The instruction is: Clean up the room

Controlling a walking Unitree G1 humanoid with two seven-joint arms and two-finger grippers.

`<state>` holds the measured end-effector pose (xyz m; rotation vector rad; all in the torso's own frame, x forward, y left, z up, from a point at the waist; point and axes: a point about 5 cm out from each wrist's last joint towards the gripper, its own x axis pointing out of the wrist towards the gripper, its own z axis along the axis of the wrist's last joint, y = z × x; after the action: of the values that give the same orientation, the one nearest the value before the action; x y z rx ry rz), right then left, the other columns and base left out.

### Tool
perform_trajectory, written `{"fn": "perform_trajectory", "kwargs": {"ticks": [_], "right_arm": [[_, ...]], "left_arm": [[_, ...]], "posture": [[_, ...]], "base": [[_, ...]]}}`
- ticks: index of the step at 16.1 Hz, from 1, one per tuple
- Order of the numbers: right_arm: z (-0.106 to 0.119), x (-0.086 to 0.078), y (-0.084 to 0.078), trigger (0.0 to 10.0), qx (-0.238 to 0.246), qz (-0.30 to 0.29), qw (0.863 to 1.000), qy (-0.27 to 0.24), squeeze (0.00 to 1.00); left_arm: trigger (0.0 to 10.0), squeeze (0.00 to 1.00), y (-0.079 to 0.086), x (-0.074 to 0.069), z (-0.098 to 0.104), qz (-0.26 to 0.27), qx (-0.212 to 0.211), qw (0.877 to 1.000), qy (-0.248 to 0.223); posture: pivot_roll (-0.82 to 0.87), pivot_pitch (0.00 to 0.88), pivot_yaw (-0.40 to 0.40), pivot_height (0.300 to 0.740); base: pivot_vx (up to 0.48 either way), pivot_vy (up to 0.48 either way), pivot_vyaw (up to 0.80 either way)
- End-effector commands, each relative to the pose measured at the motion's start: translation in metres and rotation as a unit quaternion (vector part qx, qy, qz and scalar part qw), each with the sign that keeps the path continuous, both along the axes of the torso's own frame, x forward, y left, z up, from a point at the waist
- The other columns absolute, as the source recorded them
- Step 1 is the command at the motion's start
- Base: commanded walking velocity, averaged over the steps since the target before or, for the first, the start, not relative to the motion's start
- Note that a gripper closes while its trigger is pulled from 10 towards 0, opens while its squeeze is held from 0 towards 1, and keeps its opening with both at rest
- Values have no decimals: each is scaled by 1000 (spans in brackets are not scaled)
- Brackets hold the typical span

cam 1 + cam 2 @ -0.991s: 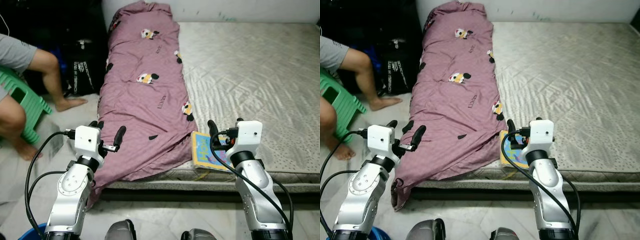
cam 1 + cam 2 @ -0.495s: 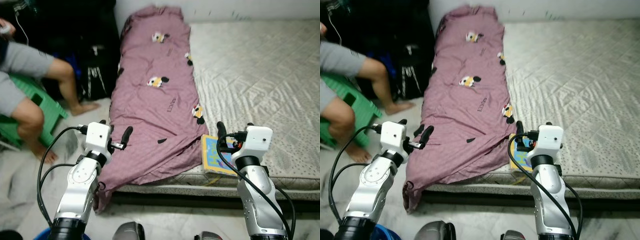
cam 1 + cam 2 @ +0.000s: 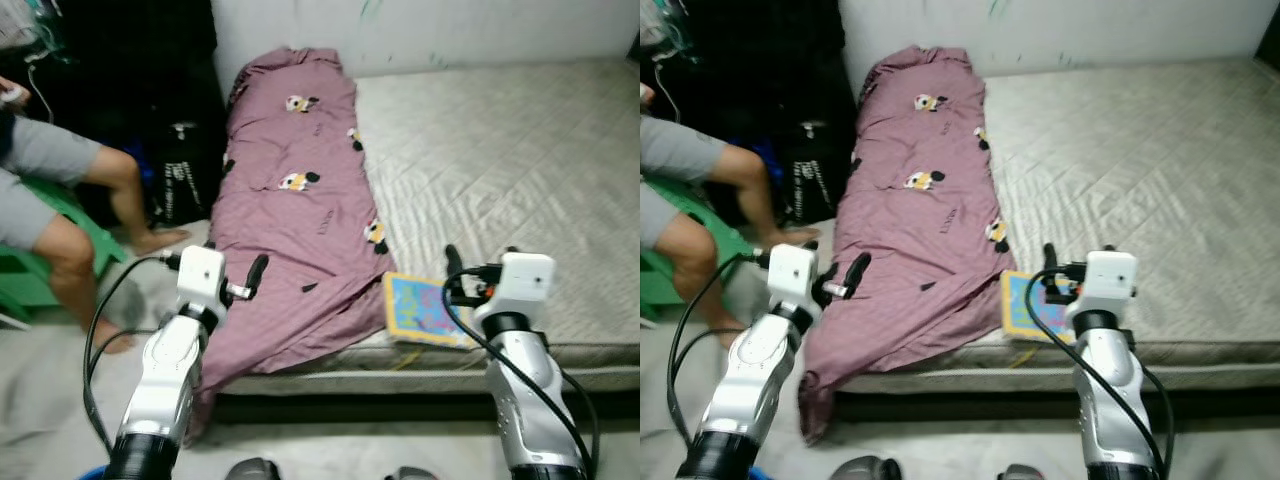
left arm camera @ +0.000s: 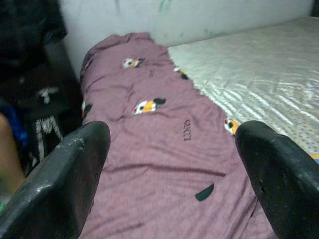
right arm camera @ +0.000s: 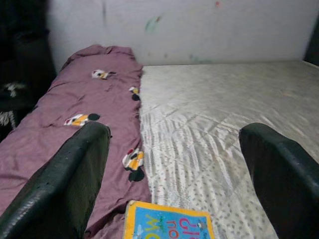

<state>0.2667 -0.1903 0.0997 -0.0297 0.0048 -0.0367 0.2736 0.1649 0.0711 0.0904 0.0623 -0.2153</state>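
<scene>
The two black fingers of the right gripper stand wide apart at the lower left and lower right of the frame. Between them lies a grey mattress. A purple blanket with small cartoon prints stretches along the left side. At the bottom middle, a bright blue and yellow book lies on the mattress, touching the blanket's edge. A pale wall runs across the top.

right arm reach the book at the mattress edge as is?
Probably yes. The right gripper hangs open just above and beside the colourful book, which lies flat at the near edge of the mattress with nothing on top. The purple blanket lies along its far-left side, hardly in the way.
</scene>
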Motion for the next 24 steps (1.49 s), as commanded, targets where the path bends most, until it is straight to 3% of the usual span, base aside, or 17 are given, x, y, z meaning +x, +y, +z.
{"fn": "perform_trajectory", "kwargs": {"ticks": [1,2,6,13,24], "right_arm": [[3,7,10,10000,-3,29,1000,-3,0],[2,14,20,10000,-1,55,998,2,0],[2,29,46,10000,6,108,994,3,0],[-1,19,33,10000,0,84,996,2,0],[-5,11,31,10000,1,74,997,14,0]], "left_arm": [[10000,0,9,-4,0,27,5,1000,-4],[10000,0,13,-10,-2,49,6,999,-5],[10000,0,24,-29,-6,91,9,996,-5],[10000,0,18,-16,5,45,8,999,-20],[10000,0,19,-23,8,19,16,1000,-13]], "posture": [[0,5,-14,740],[49,7,-62,740],[100,24,-96,740],[24,56,-40,740],[34,100,-22,740]], "base": [[0,0,0],[0,0,0],[0,0,0],[0,0,-71],[220,0,0]]}}
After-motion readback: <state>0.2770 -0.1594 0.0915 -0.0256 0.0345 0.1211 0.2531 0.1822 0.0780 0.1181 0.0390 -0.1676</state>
